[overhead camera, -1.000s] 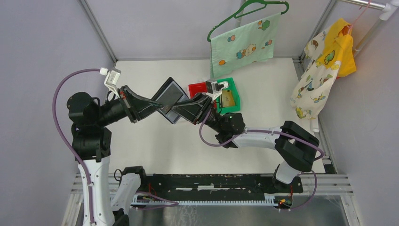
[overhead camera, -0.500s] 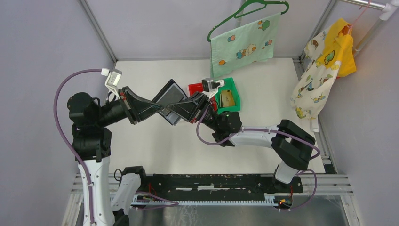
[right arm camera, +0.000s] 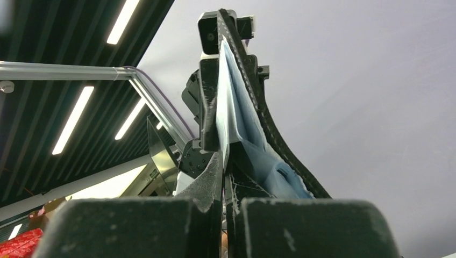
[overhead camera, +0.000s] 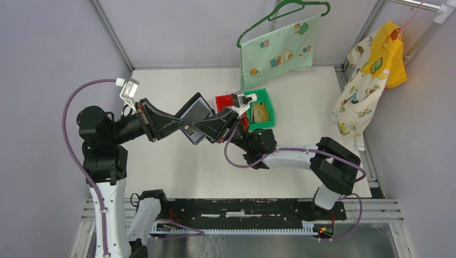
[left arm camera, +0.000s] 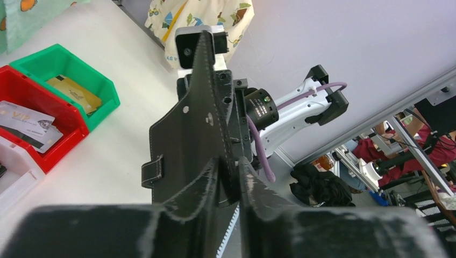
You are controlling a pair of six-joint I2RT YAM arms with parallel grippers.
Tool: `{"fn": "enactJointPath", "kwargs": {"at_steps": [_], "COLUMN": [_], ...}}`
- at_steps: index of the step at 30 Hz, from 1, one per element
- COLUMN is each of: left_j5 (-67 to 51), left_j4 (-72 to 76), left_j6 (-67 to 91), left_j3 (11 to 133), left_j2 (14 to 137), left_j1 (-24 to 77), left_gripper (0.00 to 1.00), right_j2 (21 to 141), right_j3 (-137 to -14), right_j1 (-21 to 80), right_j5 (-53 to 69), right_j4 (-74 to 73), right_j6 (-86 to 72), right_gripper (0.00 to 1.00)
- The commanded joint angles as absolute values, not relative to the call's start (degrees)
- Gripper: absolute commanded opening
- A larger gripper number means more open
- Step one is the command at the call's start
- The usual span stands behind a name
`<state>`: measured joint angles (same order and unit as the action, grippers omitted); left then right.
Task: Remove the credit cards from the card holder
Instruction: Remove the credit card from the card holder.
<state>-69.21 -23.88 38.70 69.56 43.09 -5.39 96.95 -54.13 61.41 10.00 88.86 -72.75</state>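
Your right hand (right arm camera: 224, 172) has clamped onto the card holder (overhead camera: 194, 113); left hand (left arm camera: 228, 169) eased part open.
Likely floppy; pinch its stitched edge.

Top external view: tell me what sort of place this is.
Likely a robotics lab test cell: white table walled by grey panels, left arm and right arm bolted at its edge, children's clothes hung as props.

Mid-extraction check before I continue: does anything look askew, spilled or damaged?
Nothing spilled or damaged. The card holder hangs tilted in mid-air: the right gripper pinches it, the left gripper sits at its edge, fingers apart. Credit cards lie in the red bin and green bin.
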Motion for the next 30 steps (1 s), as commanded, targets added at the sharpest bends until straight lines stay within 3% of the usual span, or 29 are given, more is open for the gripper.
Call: {"fn": "enactJointPath", "kwargs": {"at_steps": [1, 6, 11, 15, 24, 26, 30], "left_j5": [-70.0, -69.1, -68.4, -68.1, -67.4, -67.2, -67.1], "left_j4": [-19.4, -17.7, -17.5, -16.9, -16.4, -16.1, -15.8], "left_j6": [43.4, 45.3, 46.2, 46.9, 47.7, 48.0, 48.4], "left_j3": [69.9, 69.9, 69.8, 69.8, 69.5, 69.5, 69.7], "left_j2": [42.6, 42.4, 42.7, 42.9, 42.8, 42.6, 42.6], "left_j1": [-5.3, -5.2, -5.3, -5.2, -5.3, -5.2, -5.3], "left_gripper": [0.15, 0.12, 0.27, 0.27, 0.02, 0.02, 0.02], "right_j2": [95.0, 94.6, 94.4, 94.4, 94.2, 94.0, 93.8], "right_j3": [-53.5, -51.3, -51.5, -51.9, -51.8, -51.3, -50.1], "right_j1": [61.8, 61.8, 61.8, 61.8, 61.8, 61.8, 61.7], "right_j5": [10.3, 10.1, 10.4, 10.5, 10.8, 10.8, 10.5], "right_j4": [98.4, 98.9, 98.8, 98.4, 98.2, 98.6, 101.0], "right_j6": [-70.4, -70.2, -70.0, -69.9, -69.6, -69.6, -70.3], "right_gripper": [0.0, 0.0, 0.0, 0.0, 0.01, 0.12, 0.25]}}
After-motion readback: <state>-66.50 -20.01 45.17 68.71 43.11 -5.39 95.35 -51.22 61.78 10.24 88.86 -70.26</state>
